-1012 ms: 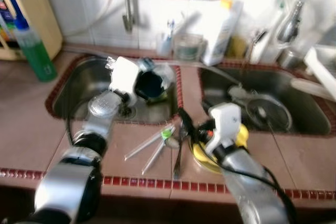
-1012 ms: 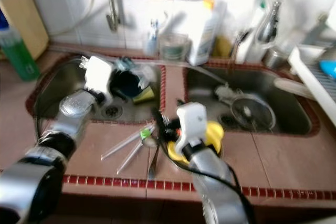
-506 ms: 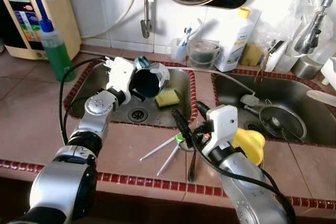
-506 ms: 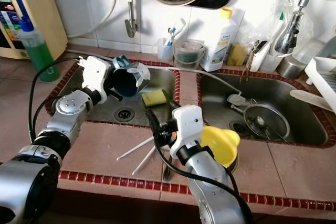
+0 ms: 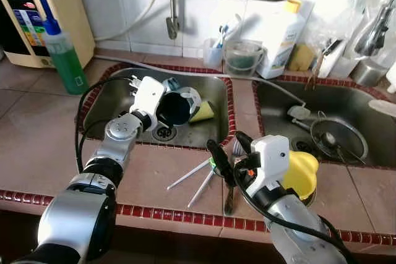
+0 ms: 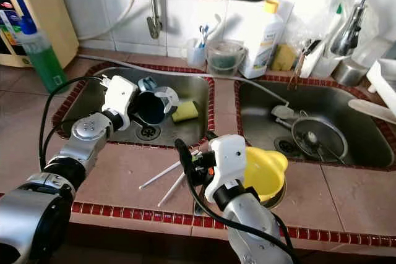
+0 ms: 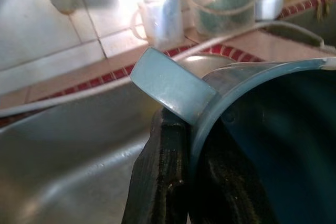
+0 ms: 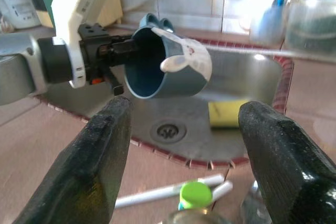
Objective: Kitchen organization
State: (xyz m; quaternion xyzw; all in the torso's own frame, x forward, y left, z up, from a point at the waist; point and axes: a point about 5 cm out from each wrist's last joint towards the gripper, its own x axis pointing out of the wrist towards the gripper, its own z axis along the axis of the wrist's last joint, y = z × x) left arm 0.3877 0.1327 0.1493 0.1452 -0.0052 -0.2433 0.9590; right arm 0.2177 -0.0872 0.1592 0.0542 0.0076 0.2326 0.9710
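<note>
One blue mug [image 6: 150, 107] clenched by left gripper [image 6: 137, 108] jaws over sink [image 6: 86, 94]. Right gripper [image 8: 181, 145] jaws spread, idle above surface [image 6: 124, 177]. Next, probably setting mug down upright.

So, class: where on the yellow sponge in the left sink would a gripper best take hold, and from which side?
Grip the yellow sponge across its two long edges, coming down from above. It lies flat on the sink floor, so only its top and edges are free, and the blue mug held by the left gripper crowds one side.

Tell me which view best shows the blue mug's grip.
Right wrist view: the whole blue mug shows, its rim pinched by the left claw over the sink. Left wrist view shows the rim close up; eye views show it small.
</note>
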